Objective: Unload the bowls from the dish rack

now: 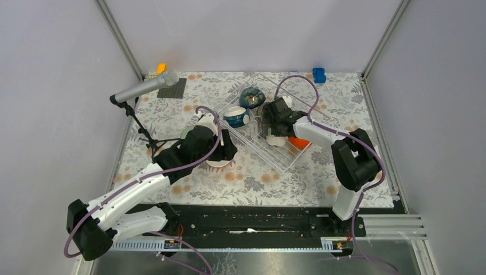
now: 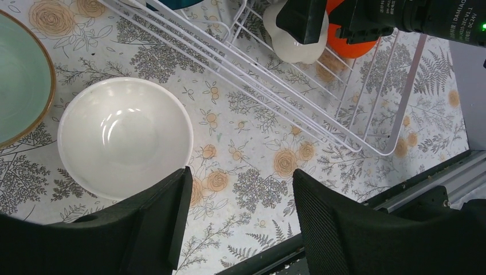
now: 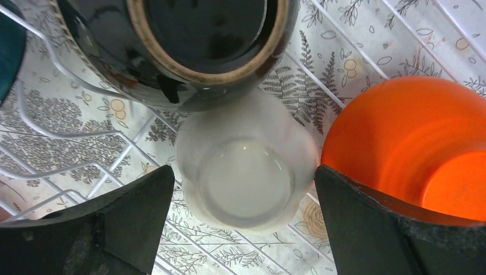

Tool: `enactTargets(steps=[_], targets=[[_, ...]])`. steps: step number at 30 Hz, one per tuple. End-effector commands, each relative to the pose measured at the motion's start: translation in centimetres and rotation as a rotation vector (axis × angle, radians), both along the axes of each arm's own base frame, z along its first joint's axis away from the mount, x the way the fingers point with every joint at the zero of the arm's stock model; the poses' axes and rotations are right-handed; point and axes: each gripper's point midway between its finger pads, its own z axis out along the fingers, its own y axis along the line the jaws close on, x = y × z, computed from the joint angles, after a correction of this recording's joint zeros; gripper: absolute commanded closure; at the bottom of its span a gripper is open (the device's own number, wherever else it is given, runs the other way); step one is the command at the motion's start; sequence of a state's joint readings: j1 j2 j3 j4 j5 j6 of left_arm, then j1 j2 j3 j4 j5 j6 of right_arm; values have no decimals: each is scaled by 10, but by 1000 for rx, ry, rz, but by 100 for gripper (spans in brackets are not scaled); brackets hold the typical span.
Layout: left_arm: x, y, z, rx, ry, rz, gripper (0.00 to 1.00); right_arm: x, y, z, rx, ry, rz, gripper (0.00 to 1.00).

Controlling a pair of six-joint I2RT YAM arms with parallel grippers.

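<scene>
- Dish rack [image 1: 252, 140] first: it sits cornerwise at the middle back of the floral counter [image 1: 258, 180], white wire sides up, with bowls inside it.
- Right arm [image 1: 349, 160] reaches in over the rack from the right. Its hand [image 3: 243, 172] is down among the bowls with fingers spread wide, one on each side of a frosted white bowl [image 3: 246, 189], and clamped on nothing.
- Left arm [image 1: 132, 192] stretches out to the counter just left of the rack. Its hand [image 2: 240, 175] hangs over bare cloth, fingers apart, with nothing between them.
- Far left, a grey microphone [image 1: 146, 89] sits on a black stand, its head over a flat dark grey plate [image 1: 172, 87].
- Out of the rack, a white bowl [image 2: 125, 137] stands upright on the counter, right by one finger of the left hand, and a pale green bowl [image 2: 17, 80] with a brown rim sits close beside it.
- In the rack, an orange bowl [image 3: 412, 143] lies tipped, hard against the right hand's outer finger and next to the frosted one.
- A dark brown bowl [image 3: 200, 34] leans in just behind the frosted bowl.
- Deeper in the rack are a dark blue patterned bowl [image 1: 251, 97] and, near it, a teal-and-white bowl [image 1: 236, 117].
- Smallest of all, a blue block [image 1: 318, 74] is at the back edge on the right, and an orange block [image 1: 162, 67] is at the back left.
</scene>
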State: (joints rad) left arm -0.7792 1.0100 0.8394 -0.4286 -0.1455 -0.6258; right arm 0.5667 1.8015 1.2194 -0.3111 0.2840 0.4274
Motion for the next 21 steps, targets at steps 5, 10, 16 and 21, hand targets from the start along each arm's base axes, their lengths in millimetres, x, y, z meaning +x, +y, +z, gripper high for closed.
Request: enactTargets(steps=[5,10,16,21], targets=[[7,-1,21,-73,-71,26,28,21,4,39,24,-144,-15,0],[8,0,21,-67,-75,27,28,20,6,23,-1,-94,0,0],[7,1,17,-61,-73,30,27,6,-1,1,-29,-32,14,0],[8,0,15,-63,-69,31,27,-7,-5,2,-20,-7,16,1]])
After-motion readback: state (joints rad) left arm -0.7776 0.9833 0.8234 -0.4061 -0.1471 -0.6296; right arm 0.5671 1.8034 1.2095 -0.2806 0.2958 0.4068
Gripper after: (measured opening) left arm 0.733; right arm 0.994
